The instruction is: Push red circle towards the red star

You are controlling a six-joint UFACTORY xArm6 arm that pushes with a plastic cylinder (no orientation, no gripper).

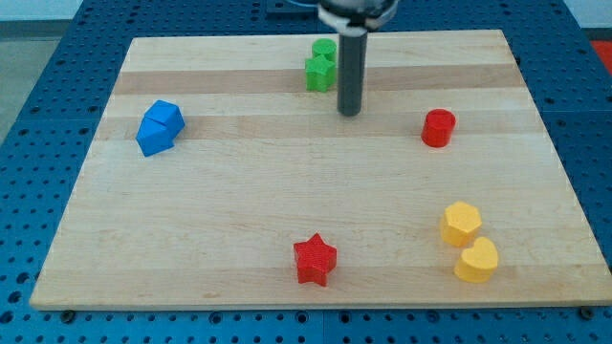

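Observation:
The red circle (439, 127) stands on the wooden board at the view's right, upper half. The red star (315, 260) lies near the view's bottom, about the middle. My tip (350, 113) is the lower end of the dark rod near the view's top centre. It is to the left of the red circle with a clear gap, not touching it, and far above the red star.
Two green blocks (321, 65) sit just left of the rod at the top. Two blue blocks (159, 127) sit at the left. A yellow hexagon (461, 223) and a yellow heart-like block (476, 260) sit at the bottom right. The wooden board (229, 210) rests on a blue perforated table.

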